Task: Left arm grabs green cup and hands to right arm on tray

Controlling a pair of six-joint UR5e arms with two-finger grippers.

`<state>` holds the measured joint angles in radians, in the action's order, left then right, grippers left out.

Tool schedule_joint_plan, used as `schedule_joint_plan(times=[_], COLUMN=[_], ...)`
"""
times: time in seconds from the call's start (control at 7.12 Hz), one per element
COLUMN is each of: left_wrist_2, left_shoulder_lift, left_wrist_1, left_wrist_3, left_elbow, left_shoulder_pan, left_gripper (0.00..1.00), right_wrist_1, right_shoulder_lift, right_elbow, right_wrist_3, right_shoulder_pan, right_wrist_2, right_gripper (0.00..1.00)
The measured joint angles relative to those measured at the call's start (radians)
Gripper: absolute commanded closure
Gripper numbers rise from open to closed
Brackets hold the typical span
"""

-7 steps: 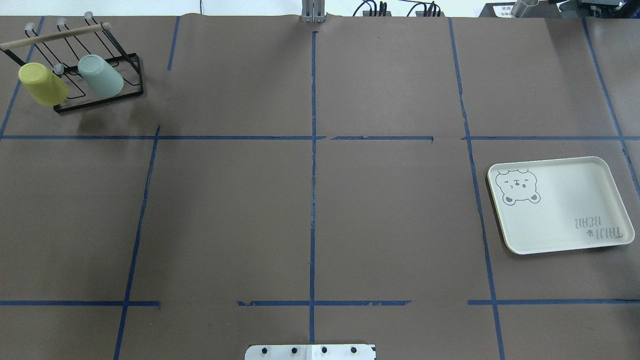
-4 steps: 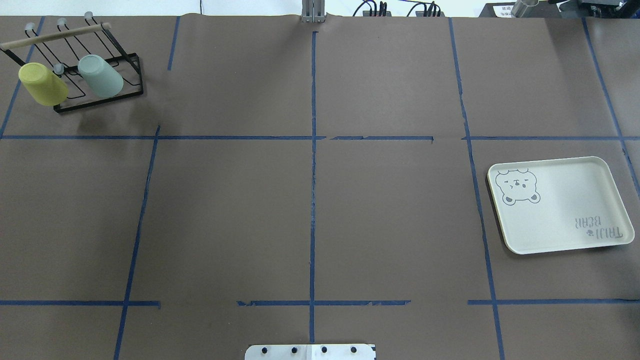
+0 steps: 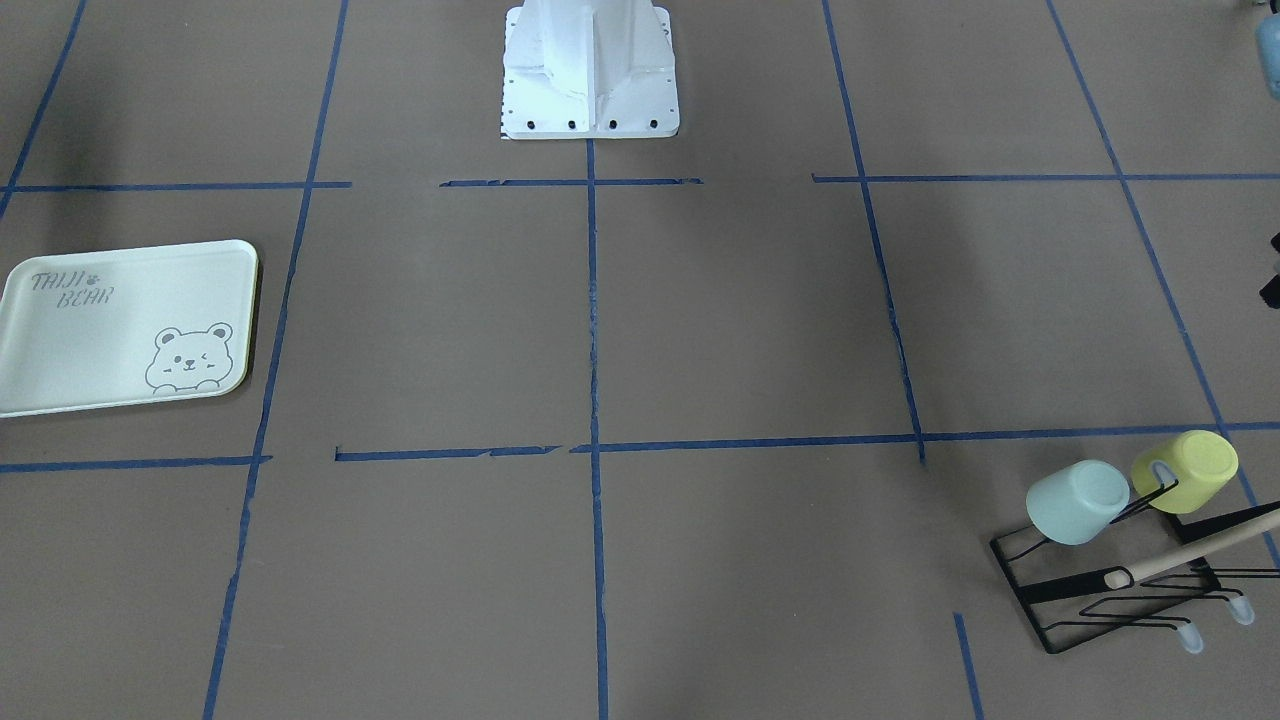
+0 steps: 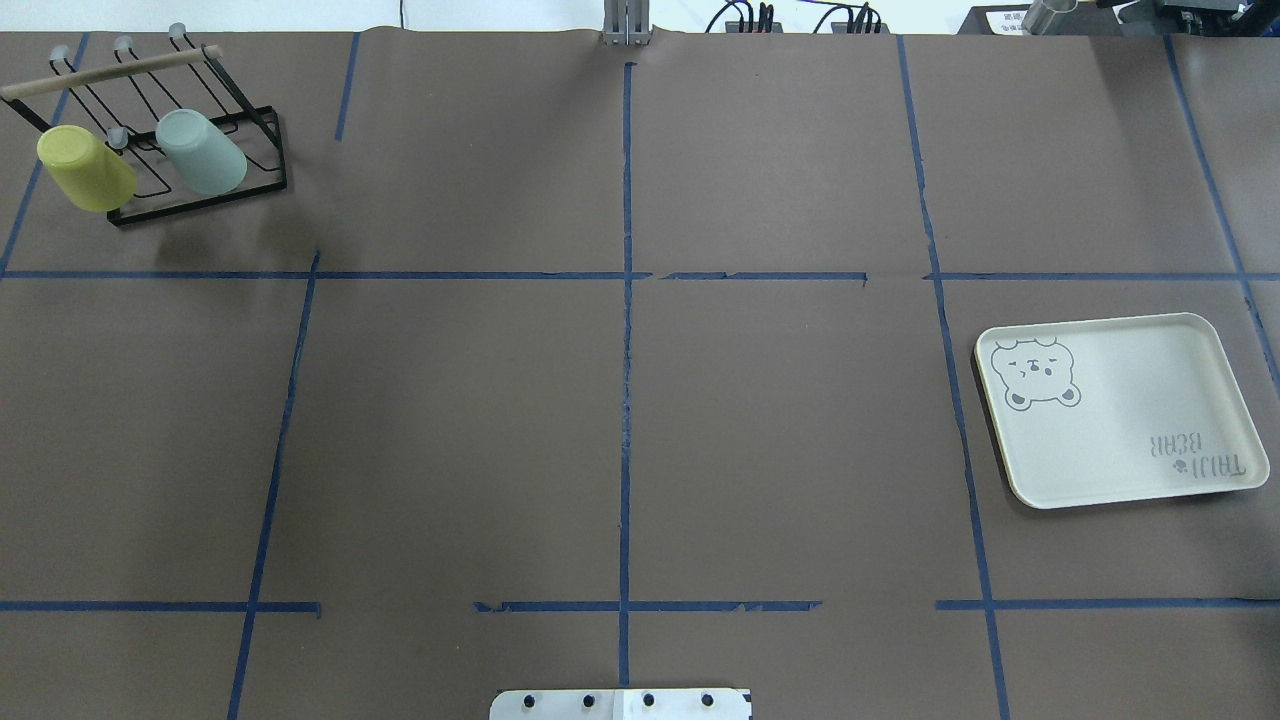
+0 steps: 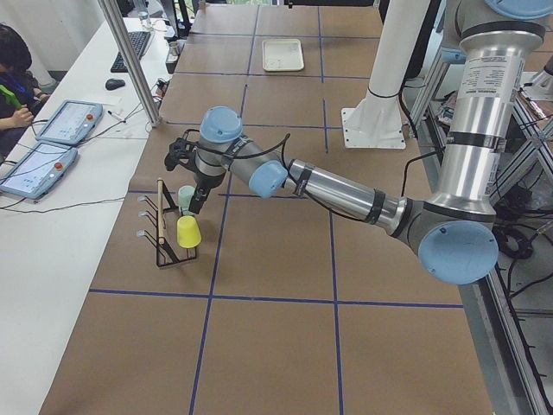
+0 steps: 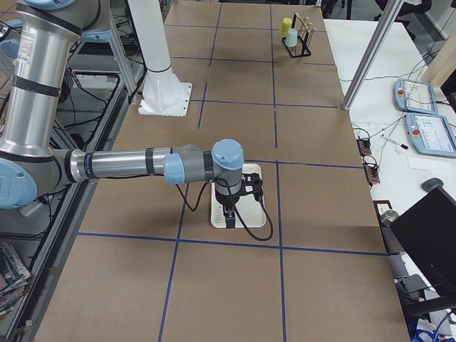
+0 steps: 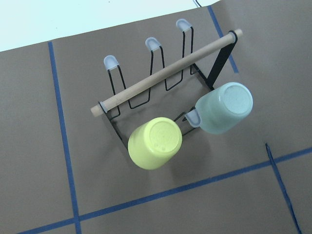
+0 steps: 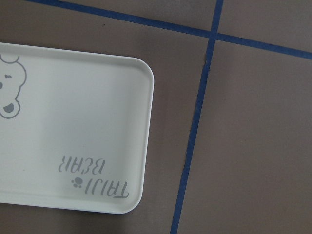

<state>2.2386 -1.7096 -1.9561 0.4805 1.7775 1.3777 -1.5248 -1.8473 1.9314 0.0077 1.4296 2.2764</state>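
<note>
The green cup [image 4: 200, 152] hangs mouth-down on a peg of a black wire rack [image 4: 262, 120] at the table's far left; it also shows in the left wrist view [image 7: 224, 108] and the front view [image 3: 1077, 502]. The left gripper [image 5: 194, 206] hovers just above the rack, next to the cup [image 5: 185, 196]; it is open. The tray [image 4: 1150, 400] lies bare on the right, also in the right wrist view [image 8: 73, 122]. The right gripper [image 6: 229, 212] hangs over the tray [image 6: 251, 215]; I cannot tell its state.
A yellow-green cup [image 4: 85, 168] hangs on the same rack, left of the green cup, also in the left wrist view [image 7: 155, 143]. A wooden bar [image 7: 165, 73] tops the rack. The robot's white base [image 3: 590, 70] stands mid-table. An operator [image 5: 13, 60] sits beyond the rack end.
</note>
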Motion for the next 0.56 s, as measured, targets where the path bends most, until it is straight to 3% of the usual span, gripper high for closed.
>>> schedule_joint_plan(times=[0.28,0.56], left_wrist_2=[-0.269,-0.385], left_shoulder_lift=[-0.069,-0.123], left_wrist_1=[-0.076,-0.102], left_wrist_3=[0.311,0.434], left_elbow=[-0.032,-0.098], left_shoulder_pan=[-0.188,-0.27], left_gripper=[0.0,0.0], right_wrist_1=[0.0,0.0], right_shoulder_lift=[0.0,0.0], right_elbow=[0.0,0.0], right_wrist_3=[0.0,0.001], right_shoulder_pan=[0.0,0.0], right_wrist_2=[0.0,0.0], right_gripper=[0.0,0.0])
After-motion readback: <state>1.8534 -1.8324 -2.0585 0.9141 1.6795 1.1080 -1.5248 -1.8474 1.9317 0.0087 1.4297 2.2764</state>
